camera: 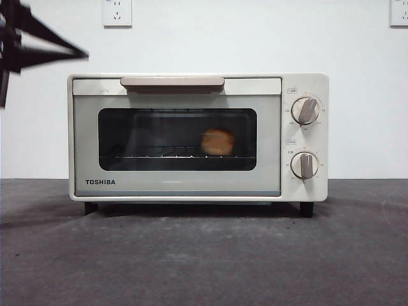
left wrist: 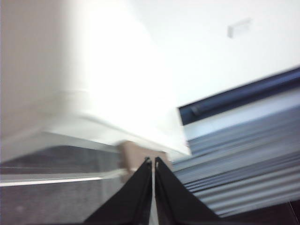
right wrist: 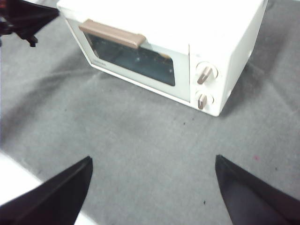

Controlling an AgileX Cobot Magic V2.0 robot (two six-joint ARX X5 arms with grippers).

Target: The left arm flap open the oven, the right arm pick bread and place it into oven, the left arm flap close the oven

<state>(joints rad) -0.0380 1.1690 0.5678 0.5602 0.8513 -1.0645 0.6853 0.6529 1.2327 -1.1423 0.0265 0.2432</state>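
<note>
The cream oven point(camera: 306, 83) stands on the grey table with its door shut and the beige handle point(camera: 172, 82) up at the top. Through the dark window the golden bread point(camera: 217, 141) rests on the wire rack, right of centre. My left gripper point(camera: 83, 55) hovers at the oven's upper left corner, jaws shut and empty. In the left wrist view its tips point(left wrist: 153, 161) sit just off the handle point(left wrist: 133, 154), blurred. My right gripper point(right wrist: 153, 159) hangs open and empty, high above the table in front of the oven point(right wrist: 225, 28).
Two knobs point(camera: 305, 110) sit on the oven's right panel. A grey mat point(camera: 204, 255) covers the table in front. Wall sockets point(camera: 117, 13) are on the white wall behind. The left gripper point(right wrist: 28, 18) also shows by the oven's left corner.
</note>
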